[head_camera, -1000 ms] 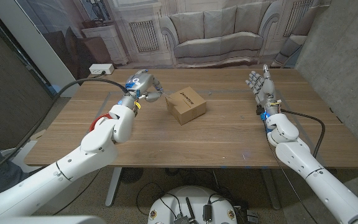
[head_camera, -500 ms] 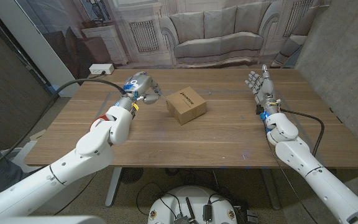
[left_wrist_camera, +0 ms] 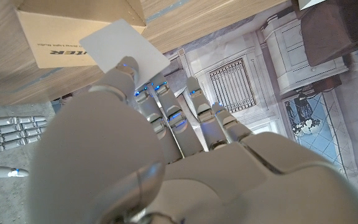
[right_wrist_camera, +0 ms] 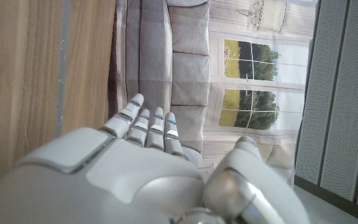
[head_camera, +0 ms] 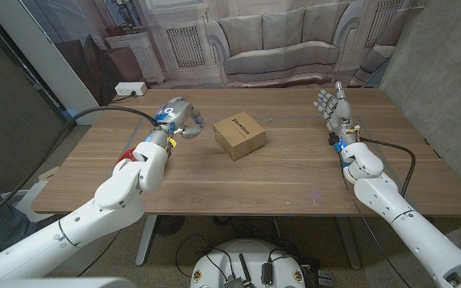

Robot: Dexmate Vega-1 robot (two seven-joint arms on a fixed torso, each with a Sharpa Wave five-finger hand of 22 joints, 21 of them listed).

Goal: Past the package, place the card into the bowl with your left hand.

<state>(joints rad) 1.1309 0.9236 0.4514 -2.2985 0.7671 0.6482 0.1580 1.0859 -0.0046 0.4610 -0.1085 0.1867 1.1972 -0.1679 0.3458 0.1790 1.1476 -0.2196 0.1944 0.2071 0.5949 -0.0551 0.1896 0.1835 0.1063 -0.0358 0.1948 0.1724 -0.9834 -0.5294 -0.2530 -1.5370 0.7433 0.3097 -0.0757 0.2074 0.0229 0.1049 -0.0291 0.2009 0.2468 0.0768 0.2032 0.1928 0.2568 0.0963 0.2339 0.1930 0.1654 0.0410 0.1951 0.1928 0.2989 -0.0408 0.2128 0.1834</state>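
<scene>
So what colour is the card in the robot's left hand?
White. The card shows best in the left wrist view, pinched by the left robot hand.

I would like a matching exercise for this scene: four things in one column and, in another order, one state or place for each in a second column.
Things:
1. card
2. package
3. left hand
4. right hand

States or places:
a. brown, on the table near its middle
b. white, pinched at the fingertips
c. holds nothing, fingers pointing forward
d. holds the card beside the package

Pairs: 1-b, 2-a, 3-d, 4-c
</scene>
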